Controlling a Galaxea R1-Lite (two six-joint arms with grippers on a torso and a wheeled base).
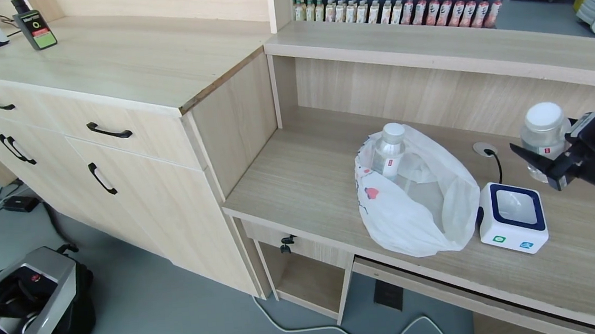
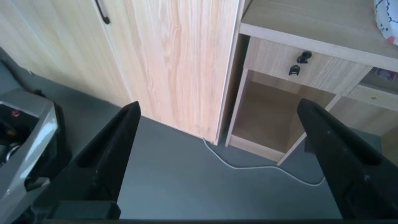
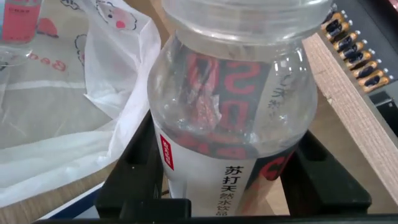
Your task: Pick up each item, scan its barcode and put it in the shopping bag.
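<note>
"Where's the bottle now?"
"At the far right of the head view. The clear bottle (image 1: 543,134) with the white cap is upright over the counter (image 1: 304,187), and the right gripper (image 1: 533,156) has its fingers pressed against both its sides."
"And the bag?"
"The shopping bag (image 1: 429,215) lies open right of centre, with a second bottle (image 1: 391,151) inside and the scanner (image 1: 514,217) just beside it."
"The other arm?"
"The left gripper (image 2: 221,155) hangs low over the grey floor (image 2: 186,174), fingers wide apart."
</note>
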